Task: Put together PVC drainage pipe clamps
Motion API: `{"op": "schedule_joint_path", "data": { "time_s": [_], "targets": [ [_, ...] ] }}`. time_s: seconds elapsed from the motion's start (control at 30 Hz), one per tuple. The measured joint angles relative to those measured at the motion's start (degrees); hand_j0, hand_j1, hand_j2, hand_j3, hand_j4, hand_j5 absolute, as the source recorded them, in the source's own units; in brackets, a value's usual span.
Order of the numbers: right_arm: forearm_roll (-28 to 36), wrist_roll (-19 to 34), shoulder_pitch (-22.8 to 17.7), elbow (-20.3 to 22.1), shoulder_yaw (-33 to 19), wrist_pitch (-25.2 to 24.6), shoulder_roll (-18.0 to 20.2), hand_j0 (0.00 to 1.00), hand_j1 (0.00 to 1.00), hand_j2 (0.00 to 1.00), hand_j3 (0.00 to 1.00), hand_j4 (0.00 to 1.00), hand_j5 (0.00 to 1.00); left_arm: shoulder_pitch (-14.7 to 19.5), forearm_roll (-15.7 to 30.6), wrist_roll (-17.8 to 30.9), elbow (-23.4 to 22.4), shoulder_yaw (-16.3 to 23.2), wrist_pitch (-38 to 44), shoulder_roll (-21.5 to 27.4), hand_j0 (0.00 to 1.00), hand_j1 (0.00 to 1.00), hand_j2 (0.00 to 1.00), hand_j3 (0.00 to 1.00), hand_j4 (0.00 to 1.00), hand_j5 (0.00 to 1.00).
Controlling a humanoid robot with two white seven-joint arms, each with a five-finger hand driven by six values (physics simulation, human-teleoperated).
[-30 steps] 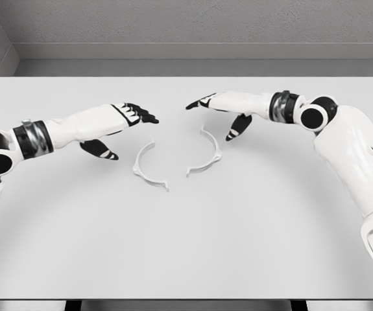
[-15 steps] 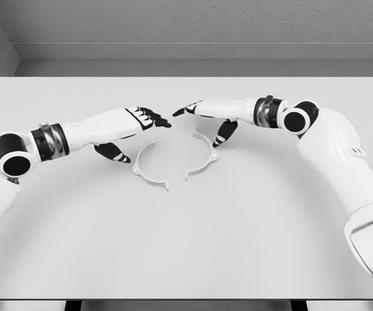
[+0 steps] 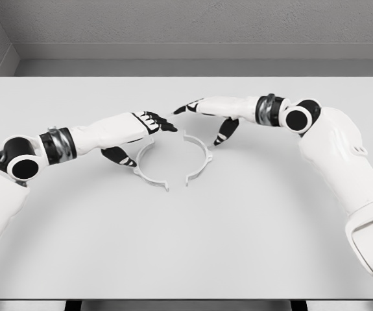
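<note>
Two white half-ring clamp pieces lie on the table, curved sides facing outward. The left clamp half point(image 3: 146, 173) has my left hand point(image 3: 148, 133) over its upper end, thumb down beside its outer rim and fingers stretched above. The right clamp half point(image 3: 202, 159) lies just below my right hand point(image 3: 202, 120), whose thumb hangs near the piece's outer edge while the fingers point left. Both hands are spread and hold nothing. The fingertips of the two hands nearly meet above the gap between the pieces.
The white table point(image 3: 186, 246) stretches wide around the pieces, its front edge near the bottom of the picture. A grey wall point(image 3: 186, 26) rises behind the far edge.
My left hand has moved right and forward over the left piece. The right hand has drawn left, and the right clamp half has slid left toward the other.
</note>
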State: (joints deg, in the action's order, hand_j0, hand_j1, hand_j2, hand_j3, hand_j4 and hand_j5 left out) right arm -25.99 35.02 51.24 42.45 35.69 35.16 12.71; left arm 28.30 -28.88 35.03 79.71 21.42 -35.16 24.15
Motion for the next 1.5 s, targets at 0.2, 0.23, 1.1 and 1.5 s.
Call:
{"op": "schedule_joint_path", "data": {
  "time_s": [0.2, 0.23, 1.1, 1.5],
  "targets": [
    [0.07, 0.00, -0.53, 0.30, -2.35, -0.01, 3.52, 1.00, 1.00, 1.00, 1.00, 1.00, 1.00, 1.76, -0.49, -0.01, -1.96, -0.79, 0.04, 0.63, 1.00, 1.00, 1.00, 1.00, 1.00, 1.00],
    [0.11, 0.00, -0.53, 0.32, -2.48, -0.01, 3.70, 1.00, 1.00, 1.00, 1.00, 1.00, 1.00, 2.29, -0.85, -0.01, -3.19, -0.85, 0.03, 0.65, 1.00, 1.00, 1.00, 1.00, 1.00, 1.00],
    [0.98, 0.00, -1.14, 2.72, -5.78, 0.00, 6.63, 1.00, 1.00, 1.00, 1.00, 1.00, 1.00, 1.67, -2.28, 0.00, -6.39, 0.02, 0.00, -1.29, 1.00, 1.00, 1.00, 1.00, 1.00, 1.00],
    [0.86, 0.00, -3.08, 4.07, -5.69, 0.00, 4.97, 1.00, 1.00, 1.00, 1.00, 1.00, 1.00, 1.93, -4.12, 0.00, -6.41, -0.19, 0.01, -2.57, 1.00, 1.00, 1.00, 1.00, 1.00, 1.00]
  ]
}}
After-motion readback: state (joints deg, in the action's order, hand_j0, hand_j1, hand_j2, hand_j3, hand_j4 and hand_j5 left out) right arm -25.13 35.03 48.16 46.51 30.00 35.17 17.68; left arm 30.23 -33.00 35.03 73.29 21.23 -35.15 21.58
